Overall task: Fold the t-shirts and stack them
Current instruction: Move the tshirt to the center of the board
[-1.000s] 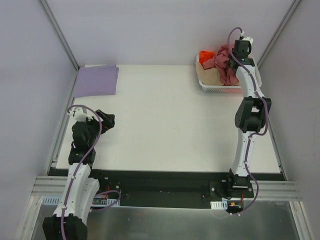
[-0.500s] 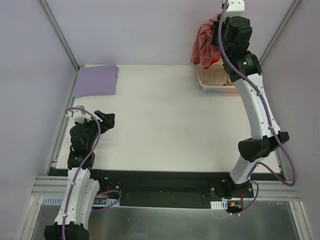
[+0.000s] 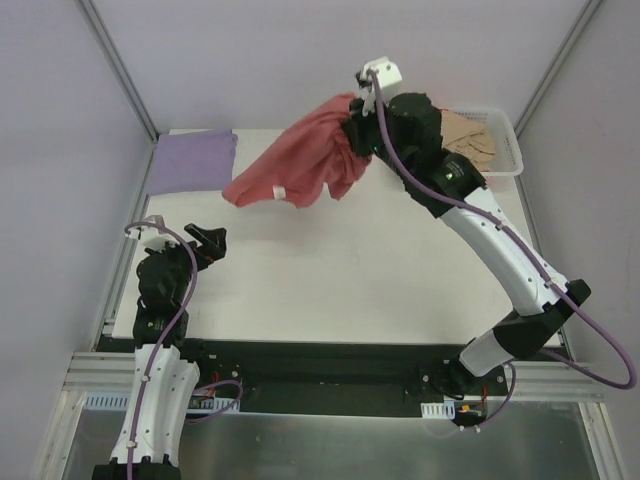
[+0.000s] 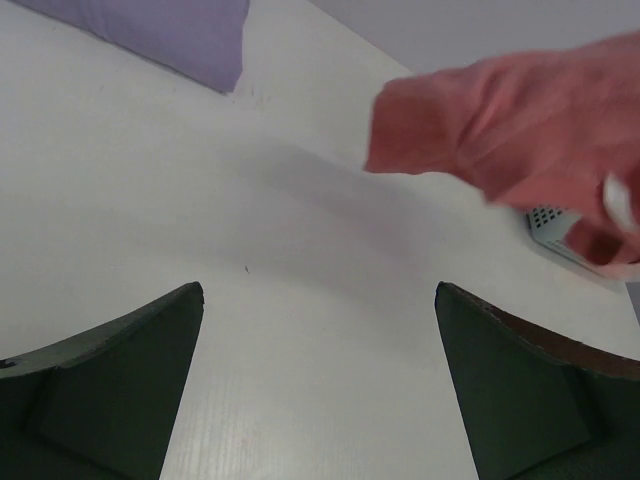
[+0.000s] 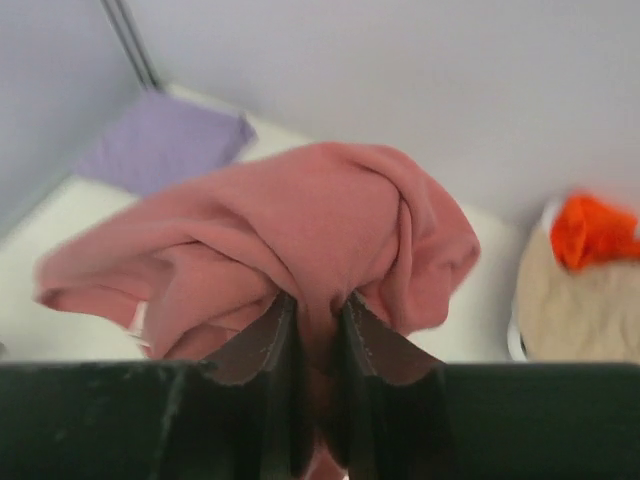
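Observation:
A dusty rose-red t-shirt [image 3: 300, 165] hangs in the air over the far middle of the table, bunched between the fingers of my right gripper [image 3: 358, 135]. In the right wrist view the jaws of the right gripper [image 5: 312, 305] pinch a fold of this rose-red t-shirt [image 5: 300, 225]. A folded lavender-purple t-shirt [image 3: 193, 160] lies flat at the far left corner. Beige [image 3: 470, 138] and orange [image 5: 592, 228] t-shirts lie in the basket. My left gripper [image 3: 208, 240] stands open low at the near left, nothing between its fingers [image 4: 120, 380].
The white mesh basket [image 3: 507, 160] stands at the far right corner behind the right arm. Grey walls with metal frame posts close in the table on the left, back and right. The table [image 3: 330, 290] is white.
The right arm has lifted the rose-red t-shirt out of the basket and swung it left over the table. The left arm has barely moved.

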